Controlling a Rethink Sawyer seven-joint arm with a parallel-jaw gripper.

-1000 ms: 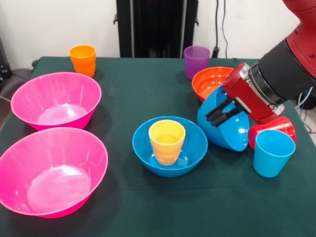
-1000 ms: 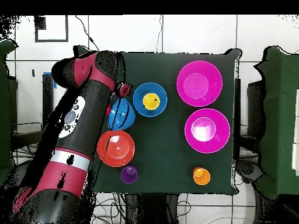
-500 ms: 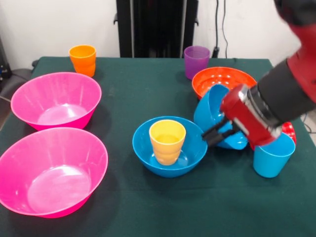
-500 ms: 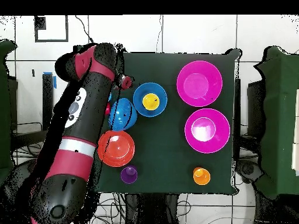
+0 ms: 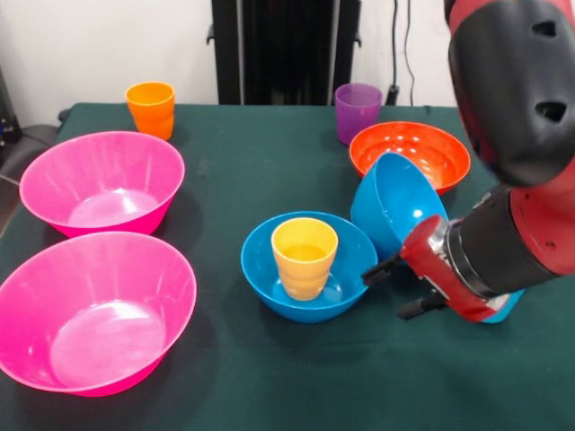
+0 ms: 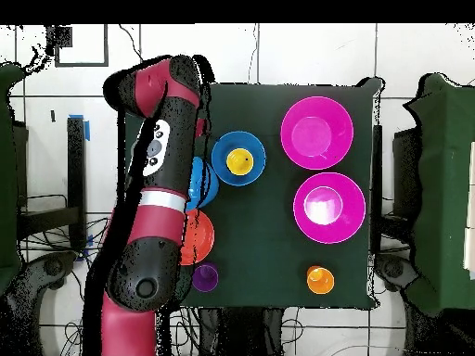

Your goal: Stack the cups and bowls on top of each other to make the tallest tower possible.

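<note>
A robot hand hangs low over a green desk, its two dark fingers spread apart and holding nothing. A tilted blue bowl leans just beside it at about twelve o'clock, its opening facing about two. At nine o'clock from the hand, an upright blue bowl holds a yellow cup: likely where the tilted bowl belongs.
</note>
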